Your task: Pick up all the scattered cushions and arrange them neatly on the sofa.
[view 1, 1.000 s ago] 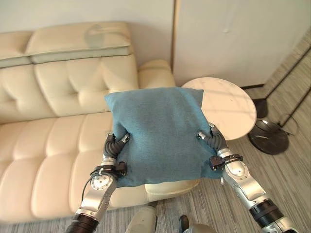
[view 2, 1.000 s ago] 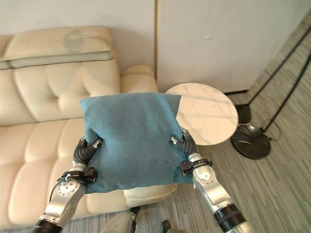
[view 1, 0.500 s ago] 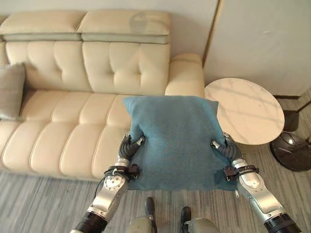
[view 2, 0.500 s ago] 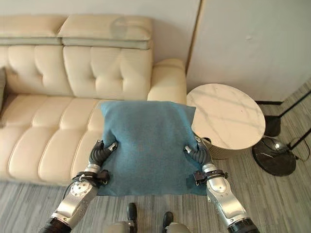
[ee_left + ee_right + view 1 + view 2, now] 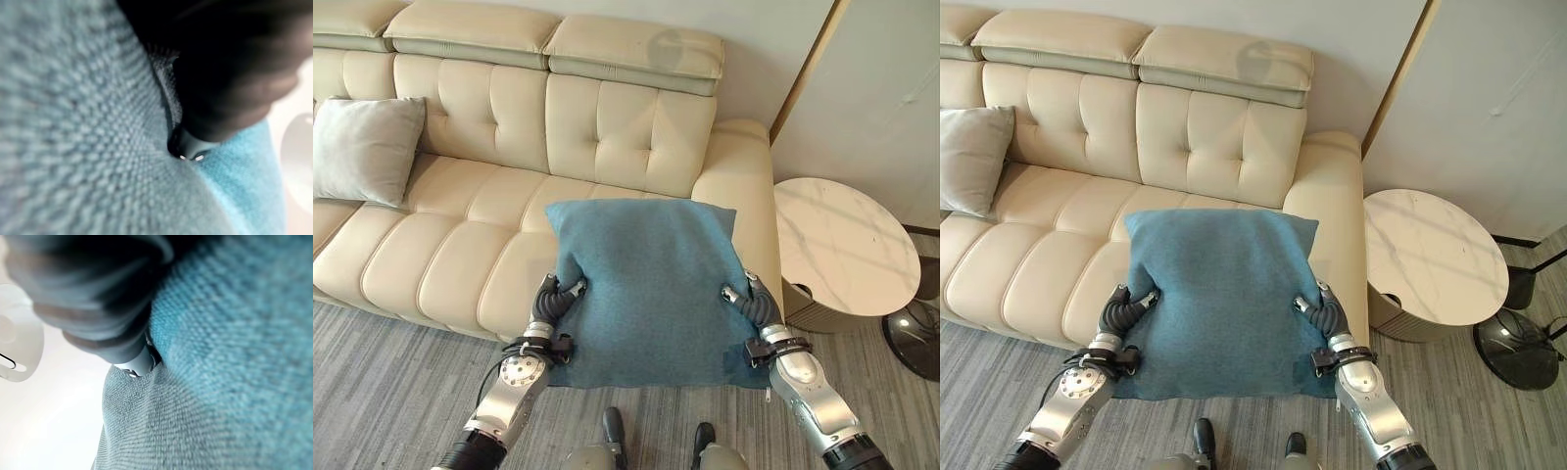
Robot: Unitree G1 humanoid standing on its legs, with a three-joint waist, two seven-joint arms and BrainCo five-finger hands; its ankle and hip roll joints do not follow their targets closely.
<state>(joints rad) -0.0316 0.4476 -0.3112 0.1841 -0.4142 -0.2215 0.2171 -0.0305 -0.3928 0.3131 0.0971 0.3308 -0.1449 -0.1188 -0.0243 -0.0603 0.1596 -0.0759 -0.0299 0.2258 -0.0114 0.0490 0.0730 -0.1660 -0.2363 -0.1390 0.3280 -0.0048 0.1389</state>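
- The blue cushion is up in the air, held flat between both hands in front of the sofa's right end, its far edge over the seat and its near edge hanging above the floor.
- The left hand is clamped on the cushion's left side, thumb curled over the top of the fabric, the rest of the hand tucked underneath.
- The right hand grips the right side the same way, its thumb pressing a dent into the cloth.
- Up close, both wrist views show a dark thumb tip digging into the blue weave.
- Behind and under the cushion runs the cream leather sofa, tufted back and headrests against the wall.
- A grey cushion leans upright against the sofa's backrest, well apart to the left.
- A round marble side table stands just beside the sofa's right armrest.
- The grey striped carpet covers the floor.
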